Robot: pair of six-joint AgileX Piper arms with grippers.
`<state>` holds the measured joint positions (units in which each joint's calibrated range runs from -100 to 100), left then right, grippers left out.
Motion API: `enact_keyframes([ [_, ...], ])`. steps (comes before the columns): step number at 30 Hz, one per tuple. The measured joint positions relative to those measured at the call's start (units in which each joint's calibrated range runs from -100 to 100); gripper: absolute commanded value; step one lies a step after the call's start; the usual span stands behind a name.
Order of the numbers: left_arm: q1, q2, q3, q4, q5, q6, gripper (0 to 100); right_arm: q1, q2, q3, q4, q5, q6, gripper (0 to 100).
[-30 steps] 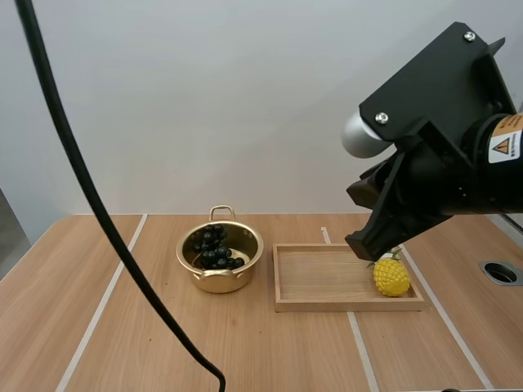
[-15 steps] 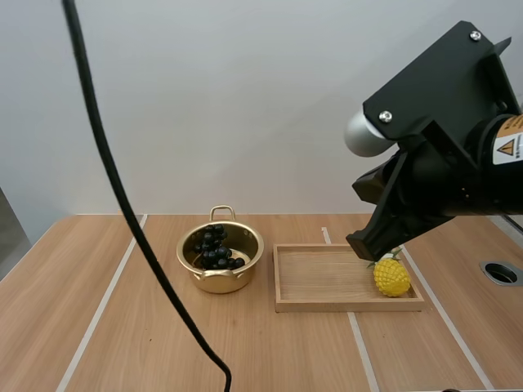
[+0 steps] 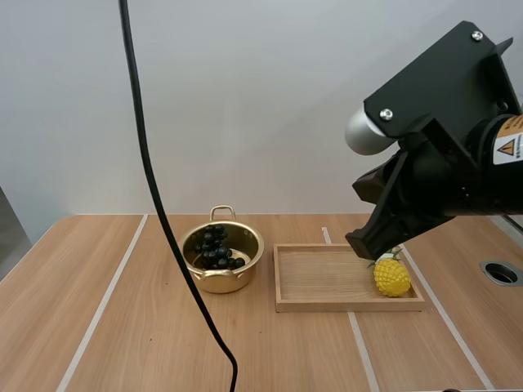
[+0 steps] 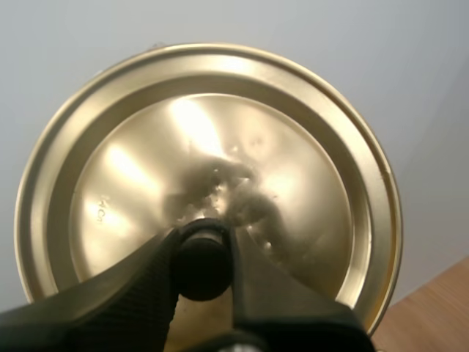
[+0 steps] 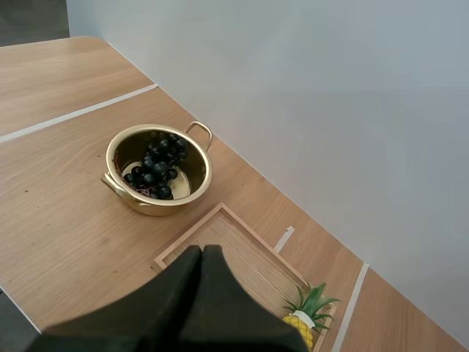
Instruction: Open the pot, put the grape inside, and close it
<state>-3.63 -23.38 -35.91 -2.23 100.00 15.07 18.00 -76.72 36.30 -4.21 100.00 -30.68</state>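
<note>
Since the grapes [image 3: 214,245] already sit in the open pot [image 3: 219,280], only the lid [image 4: 293,183] is left: the left tool [image 4: 204,246] is clamped on its black knob [image 4: 199,265], holding the lid clear of the pot.
To close: bring the lid level over the pot, centre the knob on the rim circle, lower straight, and release only once the rim seats all round. I can't tell if the grape heap would foul it. The tray [image 3: 327,304] lies just right of the pot, not touching, so come in from above or left, where the worktop [image 3: 122,327] is open. The right tool [image 5: 201,253] is pinched shut on nothing above the tray, near the pineapple [image 3: 391,278]. That side is tight.
</note>
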Motion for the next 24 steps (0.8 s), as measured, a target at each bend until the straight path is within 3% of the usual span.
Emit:
enact_keyframes([
  [17,0.00,0.3,42.1,-6.2,0.0,11.3,0,0.0,0.0,0.0,-0.6,0.0,0.3,0],
  [24,0.00,7.3,48.3,-7.4,0.0,14.7,0,0.0,0.0,0.0,-0.9,0.0,0.4,0],
])
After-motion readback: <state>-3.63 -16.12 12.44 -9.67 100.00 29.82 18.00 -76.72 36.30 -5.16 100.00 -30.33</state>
